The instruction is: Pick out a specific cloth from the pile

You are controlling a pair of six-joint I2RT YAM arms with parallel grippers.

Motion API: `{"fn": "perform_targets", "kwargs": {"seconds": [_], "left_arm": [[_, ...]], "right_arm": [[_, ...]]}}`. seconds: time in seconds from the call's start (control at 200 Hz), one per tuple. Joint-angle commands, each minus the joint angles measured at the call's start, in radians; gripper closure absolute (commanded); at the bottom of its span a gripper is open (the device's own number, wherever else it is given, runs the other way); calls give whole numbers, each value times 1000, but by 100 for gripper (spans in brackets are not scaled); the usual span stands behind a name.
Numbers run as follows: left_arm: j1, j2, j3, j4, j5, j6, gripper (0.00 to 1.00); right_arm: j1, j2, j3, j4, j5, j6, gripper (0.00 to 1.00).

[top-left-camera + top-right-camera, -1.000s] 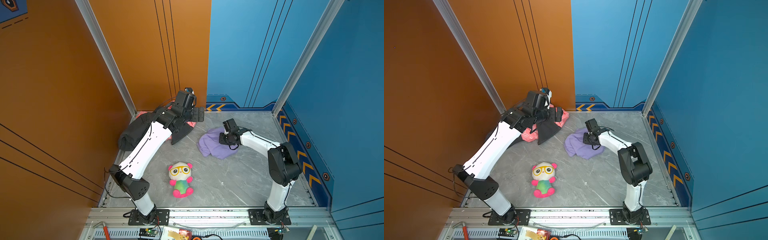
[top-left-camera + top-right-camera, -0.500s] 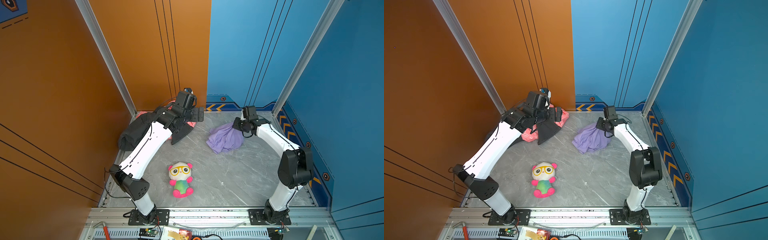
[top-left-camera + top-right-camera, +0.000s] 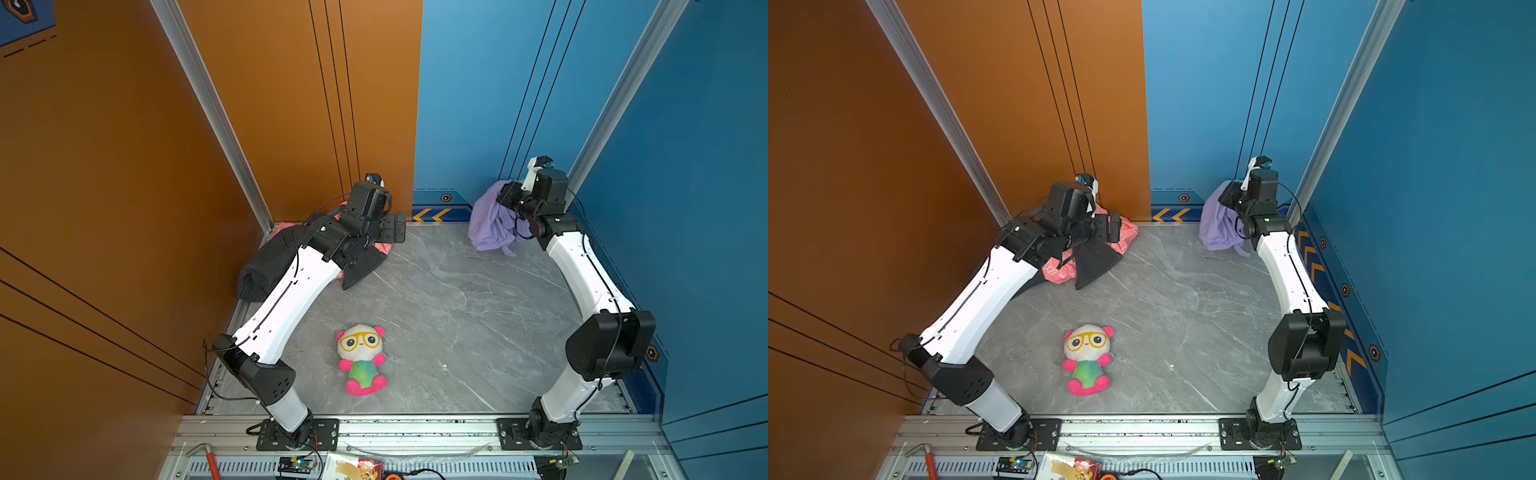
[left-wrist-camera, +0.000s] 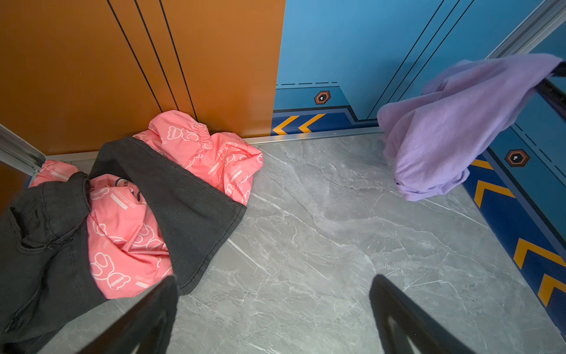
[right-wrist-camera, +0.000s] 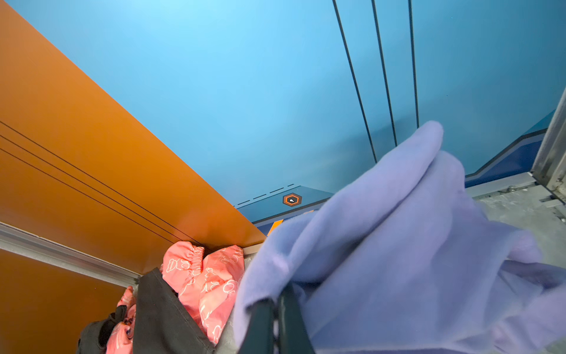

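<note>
**Item 1. Cloth** (image 3: pixel 490 220): lilac, plain. Location: far right corner, lifted above the tabletop (image 3: pixel 436 311), hanging bunched from the right hand (image 5: pixel 277 306), well apart from the pile (image 4: pixel 137 214). Whether its lowest fold clears the tabletop cannot be told.

**Item 2. Right hand:** pressed together on a fold of the cloth, close to the blue wall (image 3: pixel 478 104) and corner post (image 3: pixel 602 124).

**Item 3. Left hand** (image 4: pixel 274 278): spread wide, holding nothing, hovering just beside the pile.

**Item 4. Pile:** black garment (image 4: pixel 183 196) draped over coral-pink garment (image 4: pixel 122 239), far left corner.

**Item 5. Toy** (image 3: pixel 360 359): near the front middle, apart from both hands.

**Risks:**
- The pinch seems to take only a fold, so a quick swing could let the cloth slide out.
- A trailing end could drag on the tabletop.
- The right hand could strike the wall, being so near it.
</note>
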Motion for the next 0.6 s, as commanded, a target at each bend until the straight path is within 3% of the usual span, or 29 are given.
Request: {"fn": "perform_targets", "kwargs": {"seconds": [0.0,0.105,0.19,0.335,0.44,0.596], "left_arm": [[-4,-26,-27,32,-20,29,2],[4,-32,-54,54,-8,30,2],[13,-41,-74,68,2,29,2],[39,-66,-122,100,25,36,2],[62,-89,-163,131,39,34,2],[95,-126,-226,182,62,25,2]], "right_arm": [[-13,-70,-153,14,40,-36,100],[-40,-114,-334,-83,137,-21,97],[-83,-128,-458,-206,200,30,71],[-211,-156,-614,-295,154,188,56],[-224,-196,-618,-281,174,195,46],[-170,-187,-498,-262,222,182,31]]}}
